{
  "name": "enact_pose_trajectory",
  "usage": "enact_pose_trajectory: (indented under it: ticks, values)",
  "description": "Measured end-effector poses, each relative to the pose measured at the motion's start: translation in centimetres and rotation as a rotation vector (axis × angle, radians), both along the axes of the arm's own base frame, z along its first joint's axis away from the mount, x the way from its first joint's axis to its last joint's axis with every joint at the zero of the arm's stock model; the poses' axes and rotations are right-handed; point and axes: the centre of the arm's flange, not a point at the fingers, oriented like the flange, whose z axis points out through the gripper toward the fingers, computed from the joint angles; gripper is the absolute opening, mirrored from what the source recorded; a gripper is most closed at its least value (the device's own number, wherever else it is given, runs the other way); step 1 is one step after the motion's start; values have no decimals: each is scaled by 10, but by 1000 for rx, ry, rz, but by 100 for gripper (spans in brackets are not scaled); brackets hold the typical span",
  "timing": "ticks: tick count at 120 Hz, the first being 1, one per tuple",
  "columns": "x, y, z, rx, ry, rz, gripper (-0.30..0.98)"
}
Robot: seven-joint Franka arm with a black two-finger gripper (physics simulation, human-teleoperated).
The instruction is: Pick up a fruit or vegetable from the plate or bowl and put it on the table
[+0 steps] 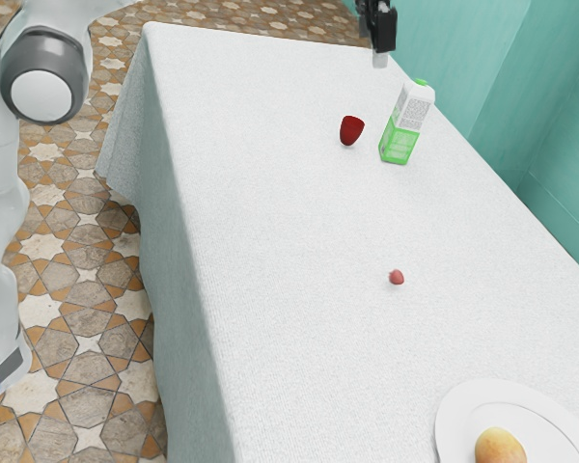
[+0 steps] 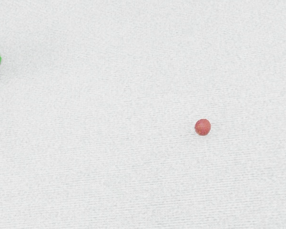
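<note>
The table (image 1: 289, 241) is cloth-covered. The plate (image 1: 451, 410) is laid flat, presumably to keep the yellow-red fruit (image 1: 500, 449) contained. The gripper (image 1: 380, 59) is held raised, likely for clearance; its finger state cannot be determined. The small red fruit (image 1: 397, 277) is found off the plate, possibly placed as required.

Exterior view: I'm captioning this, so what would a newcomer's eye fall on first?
Probably the green-and-white carton, standing far along the table, a dark red cup beside it. Then the small red fruit, alone mid-table, and the yellowish fruit on the white plate, lower right.
</note>
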Motion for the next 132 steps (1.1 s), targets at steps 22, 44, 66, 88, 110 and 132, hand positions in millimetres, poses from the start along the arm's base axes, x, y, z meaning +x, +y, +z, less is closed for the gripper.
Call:
enact_pose_trajectory:
  ticks: [22, 44, 66, 88, 110, 132]
  values:
    - [87, -92, -127, 14, 158, -190, 66]
    - [98, -155, -162, -25, 173, -323, 66]
    - [87, -227, -171, -82, 136, -439, 66]
    - [121, -286, -216, -108, 18, -494, 66]
    - [104, -342, -202, -91, -129, -509, 66]
    - [78, -389, -194, -191, -168, -570, 66]
